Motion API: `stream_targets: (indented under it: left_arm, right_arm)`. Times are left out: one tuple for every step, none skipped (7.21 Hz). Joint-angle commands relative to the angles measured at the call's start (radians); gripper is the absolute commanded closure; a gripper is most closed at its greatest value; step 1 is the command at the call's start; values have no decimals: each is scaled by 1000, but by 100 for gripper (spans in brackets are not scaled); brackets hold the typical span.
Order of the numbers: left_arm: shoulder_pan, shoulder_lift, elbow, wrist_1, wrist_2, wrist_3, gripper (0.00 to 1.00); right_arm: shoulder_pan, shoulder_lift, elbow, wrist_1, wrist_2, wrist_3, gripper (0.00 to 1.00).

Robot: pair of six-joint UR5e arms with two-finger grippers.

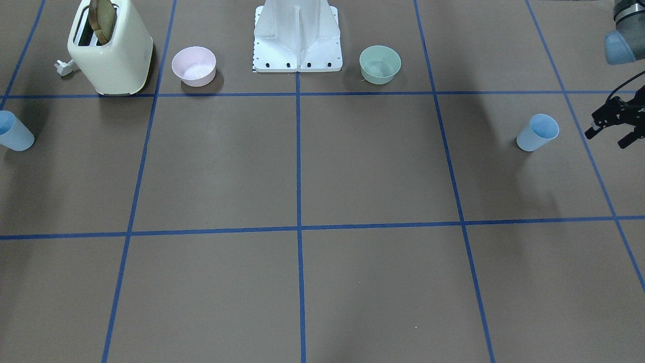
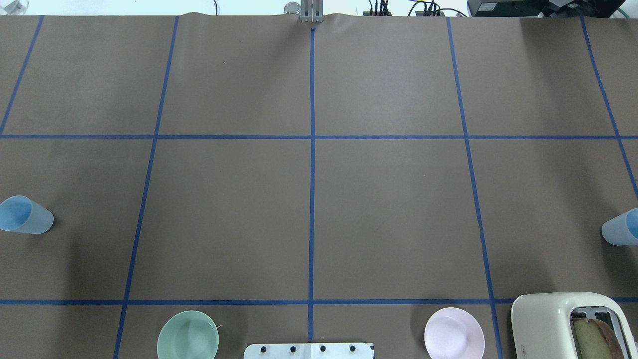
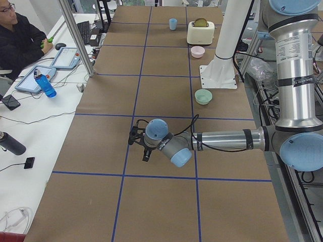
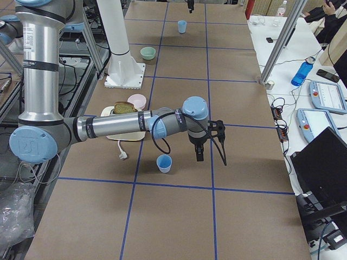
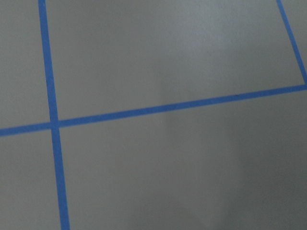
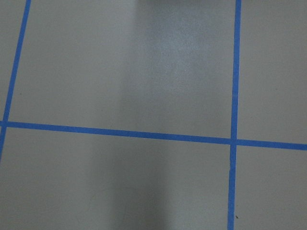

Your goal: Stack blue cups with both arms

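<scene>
Two pale-blue cups stand upright at opposite ends of the table. One cup (image 1: 538,132) (image 2: 22,215) is on my left side. My left gripper (image 1: 608,137) (image 3: 139,144) hovers beside it toward the table's end, open and empty, not touching it. The other cup (image 1: 15,132) (image 2: 620,228) (image 4: 164,162) is on my right side. My right gripper (image 4: 209,147) shows only in the exterior right view, a short way beside that cup; it is open. Both wrist views show only brown table and blue tape.
A cream toaster (image 1: 111,48) (image 2: 568,326) with a slice of bread stands near the right-side cup. A pink bowl (image 1: 194,65) and a mint-green bowl (image 1: 380,64) flank the white base pedestal (image 1: 297,35). An operator (image 3: 20,40) sits at the side desk.
</scene>
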Motion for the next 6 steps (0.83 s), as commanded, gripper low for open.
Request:
stream_targets:
  left_arm:
    - [144, 18, -16, -71, 112, -132, 2]
    - [162, 18, -16, -80, 126, -136, 2]
    - [174, 20, -14, -81, 128, -134, 2]
    - [183, 26, -14, -81, 129, -133, 2]
    - [192, 27, -13, -81, 129, -131, 2]
    - [199, 43, -14, -87, 131, -128, 2]
  right_arm:
    - [-2, -51, 3, 10, 4, 3, 0]
    - [-3, -62, 3, 10, 6, 2, 0]
    - [-3, -73, 3, 10, 14, 2, 0]
    - [-2, -80, 4, 10, 21, 2, 0]
    - [-2, -87, 8, 10, 24, 2, 0]
    - [-2, -88, 9, 10, 31, 0, 0]
